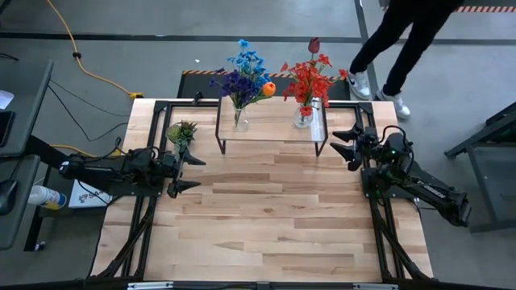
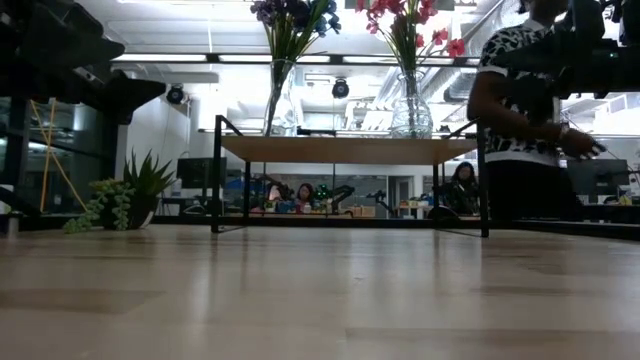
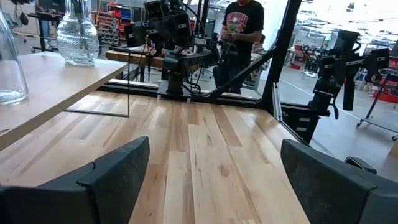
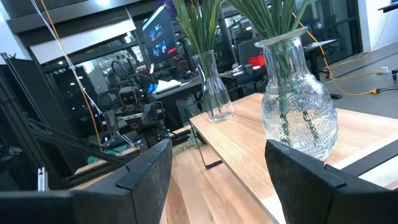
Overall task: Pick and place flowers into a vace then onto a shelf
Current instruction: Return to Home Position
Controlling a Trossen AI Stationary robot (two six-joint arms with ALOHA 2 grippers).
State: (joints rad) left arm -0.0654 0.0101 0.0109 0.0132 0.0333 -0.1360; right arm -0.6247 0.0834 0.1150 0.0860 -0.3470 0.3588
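Two glass vases stand on the shelf (image 1: 274, 130) at the table's far side. A slim smooth vase (image 1: 240, 122) holds the blue, purple and orange flowers (image 1: 246, 76). A round patterned vase (image 4: 298, 109) holds the red and maroon flowers (image 1: 310, 79). In the low view both vases (image 2: 281, 100) (image 2: 411, 105) show on the shelf (image 2: 350, 150). My left gripper (image 1: 189, 171) stands open at the table's left side, level, with nothing between its fingers. My right gripper (image 1: 348, 145) stands open at the right, beside the shelf's right end, also holding nothing.
A small spiky green potted plant (image 1: 181, 130) sits on the table left of the shelf, just beyond my left gripper. A person (image 1: 403, 40) walks past the table's far right corner. The wooden tabletop (image 1: 266, 225) in front of the shelf lies bare.
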